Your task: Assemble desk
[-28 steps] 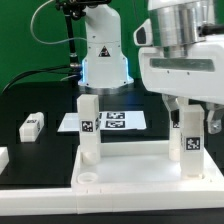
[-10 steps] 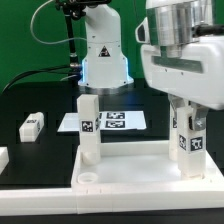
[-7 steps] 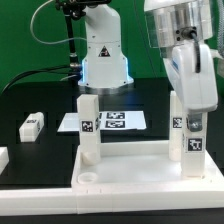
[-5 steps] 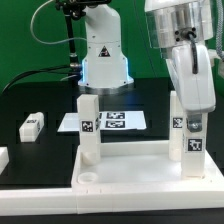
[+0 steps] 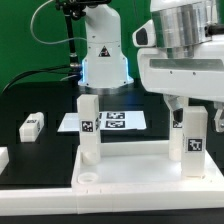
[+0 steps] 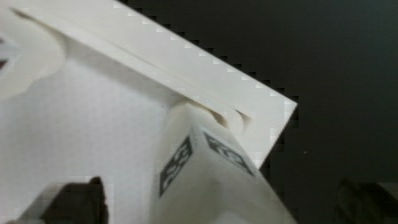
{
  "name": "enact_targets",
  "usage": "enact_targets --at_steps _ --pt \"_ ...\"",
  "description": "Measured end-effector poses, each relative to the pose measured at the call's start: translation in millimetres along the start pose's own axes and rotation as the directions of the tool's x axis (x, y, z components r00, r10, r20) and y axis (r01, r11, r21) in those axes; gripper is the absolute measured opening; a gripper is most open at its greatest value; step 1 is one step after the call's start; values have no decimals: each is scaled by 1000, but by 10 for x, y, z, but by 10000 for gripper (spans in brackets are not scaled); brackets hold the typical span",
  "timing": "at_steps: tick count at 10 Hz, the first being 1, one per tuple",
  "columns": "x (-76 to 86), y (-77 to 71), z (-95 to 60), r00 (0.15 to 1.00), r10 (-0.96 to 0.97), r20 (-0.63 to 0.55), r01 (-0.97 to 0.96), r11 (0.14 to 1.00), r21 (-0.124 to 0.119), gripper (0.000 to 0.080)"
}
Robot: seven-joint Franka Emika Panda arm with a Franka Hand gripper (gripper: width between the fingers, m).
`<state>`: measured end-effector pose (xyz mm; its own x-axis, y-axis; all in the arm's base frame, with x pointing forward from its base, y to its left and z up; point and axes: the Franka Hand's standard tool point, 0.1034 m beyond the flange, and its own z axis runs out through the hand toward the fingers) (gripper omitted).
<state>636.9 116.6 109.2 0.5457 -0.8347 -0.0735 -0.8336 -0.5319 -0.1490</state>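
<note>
The tabletop (image 5: 125,170) lies rim-up on the black bench (image 5: 30,100) with three legs (image 5: 89,128) standing in its corner sockets. The gripper (image 5: 188,110) hovers over the third leg (image 5: 192,140), jaws seemingly apart. One loose leg (image 5: 32,125) waits nearby.

The marker board (image 5: 112,121) lies flat on the black table (image 5: 40,100), showing 4 tags
</note>
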Motion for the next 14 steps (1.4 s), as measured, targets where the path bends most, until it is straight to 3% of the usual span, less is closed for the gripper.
enact_targets --at_steps 2,4,5,7,9,10,11,13,14 --pt "18 11 -9 985 -171 -8 171 985 -13 649" --pt "71 -5 -44 824 -566 -28 563 823 -72 649" --pt "44 -29 -12 779 -626 -34 623 779 -69 649" --pt "-83 -56 36 811 -581 -63 578 814 -63 649" --pt "-36 -35 33 846 -529 -69 526 848 -61 374" --pt "-8 -3 36 878 -474 -70 471 880 -63 374" --pt "-4 16 39 912 -405 -69 401 914 -62 299" --pt "1 20 42 956 -283 -76 280 959 -52 299" --pt "5 28 45 989 -123 -79 120 992 -41 299"
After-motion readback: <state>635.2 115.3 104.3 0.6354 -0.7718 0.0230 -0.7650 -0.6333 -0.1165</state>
